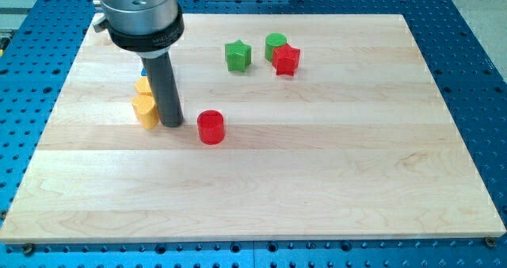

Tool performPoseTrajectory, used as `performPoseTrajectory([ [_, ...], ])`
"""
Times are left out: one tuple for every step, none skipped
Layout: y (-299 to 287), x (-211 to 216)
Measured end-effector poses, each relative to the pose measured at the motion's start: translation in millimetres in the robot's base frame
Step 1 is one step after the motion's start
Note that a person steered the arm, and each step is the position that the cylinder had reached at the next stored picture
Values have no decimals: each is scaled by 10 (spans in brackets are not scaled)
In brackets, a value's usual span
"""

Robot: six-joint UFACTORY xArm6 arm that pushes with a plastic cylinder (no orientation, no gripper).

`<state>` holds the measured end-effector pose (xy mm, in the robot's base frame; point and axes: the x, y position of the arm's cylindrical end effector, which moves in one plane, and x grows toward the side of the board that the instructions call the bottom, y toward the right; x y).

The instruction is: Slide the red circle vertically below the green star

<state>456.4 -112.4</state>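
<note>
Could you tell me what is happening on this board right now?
My tip rests on the board, just to the view's left of the red circle and not yet touching it. The yellow blocks sit on its other side. The green star lies toward the view's top, with a green circle and red star beside it.

Pale wooden bench (pixel 333 181), red circle (pixel 211 128) beside my tip (pixel 173 124), yellow block (pixel 146 109) on its other side, green star (pixel 238 55), green circle (pixel 275 43), red star (pixel 286 60) farther off.
</note>
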Motion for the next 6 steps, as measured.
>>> performPoseTrajectory([
  [116,498],
  [122,639],
  [490,237],
  [610,-268],
  [610,-268],
  [701,-268],
])
